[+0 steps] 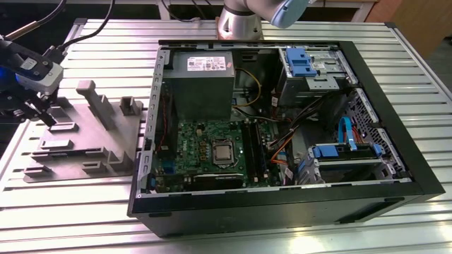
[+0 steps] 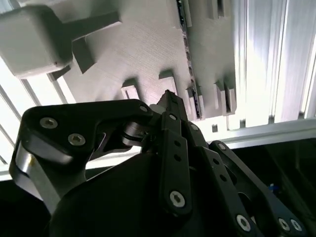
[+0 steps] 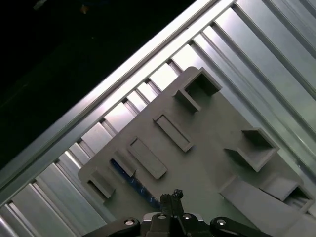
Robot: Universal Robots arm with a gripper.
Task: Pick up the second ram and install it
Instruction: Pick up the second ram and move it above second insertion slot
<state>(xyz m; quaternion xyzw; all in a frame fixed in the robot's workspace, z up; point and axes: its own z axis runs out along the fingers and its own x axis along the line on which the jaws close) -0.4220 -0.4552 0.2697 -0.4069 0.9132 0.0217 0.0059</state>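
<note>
Above grey tray (image 1: 81, 135), gripper (image 1: 50, 122) hovers near the second ram (image 3: 133, 181)

Open air surrounds the tool (image 1: 48, 119) above the grey fixture (image 1: 84, 153); its tall block (image 1: 95, 103) and the computer case wall (image 1: 150, 132) rise toward the exterior view's right.

Open computer case (image 1: 282, 214) on slatted counter (image 1: 71, 211). Grey fixture plate (image 1: 79, 142) at its 9 o'clock. Power-supply box (image 1: 203, 90) at motherboard's (image 1: 194, 143) 12 o'clock.

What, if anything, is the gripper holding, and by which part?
Nothing. The gripper has its fingers shut with nothing between them, close to the second ram, which lies in the grey fixture.
</note>
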